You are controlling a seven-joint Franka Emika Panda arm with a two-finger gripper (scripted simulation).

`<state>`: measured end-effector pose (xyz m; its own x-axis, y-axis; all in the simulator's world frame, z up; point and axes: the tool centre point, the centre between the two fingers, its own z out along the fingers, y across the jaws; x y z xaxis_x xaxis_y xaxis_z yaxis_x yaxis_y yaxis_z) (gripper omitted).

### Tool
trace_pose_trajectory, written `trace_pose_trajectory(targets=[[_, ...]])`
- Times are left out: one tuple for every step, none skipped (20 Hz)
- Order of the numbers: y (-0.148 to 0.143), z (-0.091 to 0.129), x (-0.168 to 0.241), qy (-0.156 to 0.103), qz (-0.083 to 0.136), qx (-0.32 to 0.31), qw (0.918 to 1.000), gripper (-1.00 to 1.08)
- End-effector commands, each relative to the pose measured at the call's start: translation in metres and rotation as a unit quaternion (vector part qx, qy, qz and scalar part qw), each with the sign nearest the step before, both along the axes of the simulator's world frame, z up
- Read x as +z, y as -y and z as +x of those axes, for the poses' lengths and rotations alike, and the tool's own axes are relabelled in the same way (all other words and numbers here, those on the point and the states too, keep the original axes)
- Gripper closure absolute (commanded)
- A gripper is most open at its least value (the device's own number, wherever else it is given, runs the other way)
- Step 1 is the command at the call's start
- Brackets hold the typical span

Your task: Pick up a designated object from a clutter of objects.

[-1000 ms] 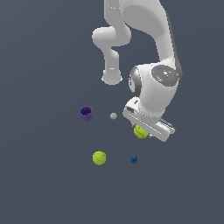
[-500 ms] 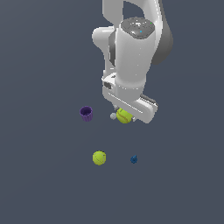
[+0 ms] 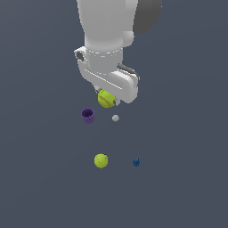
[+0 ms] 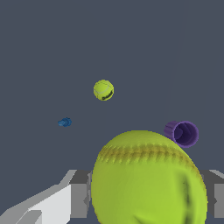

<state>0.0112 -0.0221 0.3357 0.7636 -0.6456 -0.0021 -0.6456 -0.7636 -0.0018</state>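
- Wrist view filled by the dull yellow-green tennis ball with darker stitched seams (image 4: 148, 179), pinched between grey finger pads (image 4: 78, 199) at either flank — fingers clenched on it, not released.
- Exterior view: same ball (image 3: 106, 98) tucked under the white gripper (image 3: 108, 99), apparently well clear of the dark floor (image 3: 187, 178) and above the scattered pieces.
- By the look of it, lift under way; best done by holding the clench steady and rising straight, no swing or sudden turn — a round ball held only at two small contact patches could roll out.
- Worth keeping the carry path clear of the ribbed purple cup (image 3: 87, 116) and the tiny grey sphere (image 3: 115, 118), both just below the ball in the exterior view.
- Brighter lime twin ball (image 3: 101, 160) and small dark-blue piece (image 3: 136, 162) lying near each other, well apart from the gripper; no need to go near them.
- Hard to make out: fingertips almost wholly hidden in the exterior view by the gripper body, so depth of the grip only judged from the wrist view.
- Lower part of the held ball cut off by the wrist picture's edge; one pad barely visible at the frame side.
- Grey sphere absent from the wrist view, possibly behind the ball; upper arm cut off in the exterior view; true height above the floor not certain.
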Motion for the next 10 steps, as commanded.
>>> trace_pose_trajectory(targets=[[0.014, -0.003, 0.017, 0.000, 0.000, 0.001, 1.0000, 1.08], [0.018, -0.003, 0.022, 0.000, 0.000, 0.001, 1.0000, 1.08], [0.022, -0.004, 0.027, 0.000, 0.000, 0.001, 1.0000, 1.08], [0.026, -0.004, 0.031, 0.000, -0.001, 0.001, 1.0000, 1.08], [0.029, -0.005, 0.034, 0.000, -0.001, 0.001, 1.0000, 1.08], [0.031, -0.005, 0.037, 0.000, -0.001, 0.001, 1.0000, 1.08], [0.033, -0.005, 0.039, 0.000, -0.001, 0.001, 1.0000, 1.08], [0.035, -0.005, 0.041, 0.000, -0.001, 0.001, 1.0000, 1.08], [0.036, -0.005, 0.043, 0.000, -0.001, 0.001, 1.0000, 1.08], [0.037, -0.005, 0.043, 0.000, -0.001, 0.001, 1.0000, 1.08]])
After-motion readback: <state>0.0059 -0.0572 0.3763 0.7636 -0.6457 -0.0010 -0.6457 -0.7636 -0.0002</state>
